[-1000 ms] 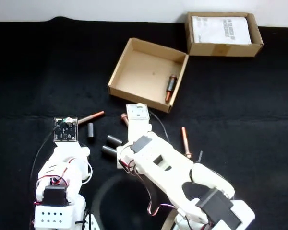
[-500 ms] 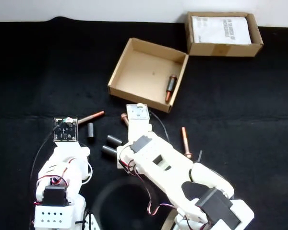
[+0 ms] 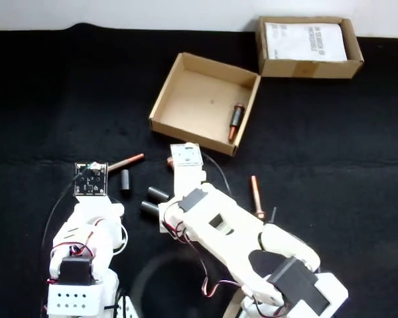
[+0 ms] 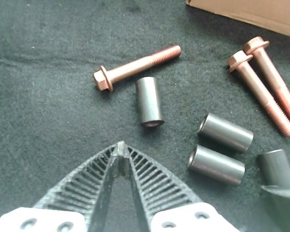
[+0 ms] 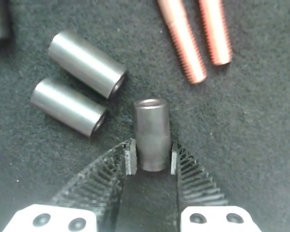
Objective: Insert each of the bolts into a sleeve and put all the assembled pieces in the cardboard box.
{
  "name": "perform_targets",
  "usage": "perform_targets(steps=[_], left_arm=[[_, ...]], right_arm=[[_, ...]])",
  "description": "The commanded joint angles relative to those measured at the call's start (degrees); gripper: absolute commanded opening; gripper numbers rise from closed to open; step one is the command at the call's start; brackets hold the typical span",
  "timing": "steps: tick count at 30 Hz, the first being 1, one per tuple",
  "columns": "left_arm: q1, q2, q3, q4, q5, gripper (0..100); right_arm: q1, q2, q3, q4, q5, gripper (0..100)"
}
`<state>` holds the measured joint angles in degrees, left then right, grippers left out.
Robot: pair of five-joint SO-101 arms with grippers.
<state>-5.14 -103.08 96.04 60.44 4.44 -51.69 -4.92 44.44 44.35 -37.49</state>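
Sleeve (image 5: 152, 133) has its lower half between the still part-open right jaws, close beside a second sleeve (image 5: 86, 64) and a third sleeve (image 5: 67, 107), with two bolts (image 5: 181, 38) near the other side. The cardboard box (image 3: 199, 99) lies just beyond on the tabletop (image 3: 53, 99), with one assembled piece (image 3: 236, 119) against a side wall and the rest of its floor open. The right arm (image 3: 219, 222) stretches diagonally toward the box's near edge. The left jaws are pressed together and empty, tips just short of a lone sleeve (image 4: 150, 101).
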Motion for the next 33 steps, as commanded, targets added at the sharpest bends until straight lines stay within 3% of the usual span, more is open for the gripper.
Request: perform_targets(steps=[1, 2, 16, 26, 30, 33], left_arm=[[-0.48, -0.66, 1.1, 0.88, -0.26, 1], [-0.48, -0.66, 1.1, 0.88, -0.26, 1], [-0.4, -0.66, 0.92, 0.53, 0.09, 1], [-0.04, -0.4, -3.47, 4.31, 6.68, 1], [5.05, -0.31, -8.57, 10.2, 9.49, 1], [6.9, -0.31, -9.8, 10.29, 10.02, 1]], right_arm=[[1.01, 4.44, -3.12, -1.19, 0.62, 6.1], [1.89, 5.85, -4.35, -1.19, 0.53, 0.6], [10.77, 7.52, -28.0, 18.42, 0.53, 0.6], [12.09, -8.48, -29.49, 21.49, 0.62, 0.6], [13.32, -14.29, -29.49, 23.52, 0.7, 0.6], [14.2, -18.77, -29.49, 25.45, 0.79, 0.6]])
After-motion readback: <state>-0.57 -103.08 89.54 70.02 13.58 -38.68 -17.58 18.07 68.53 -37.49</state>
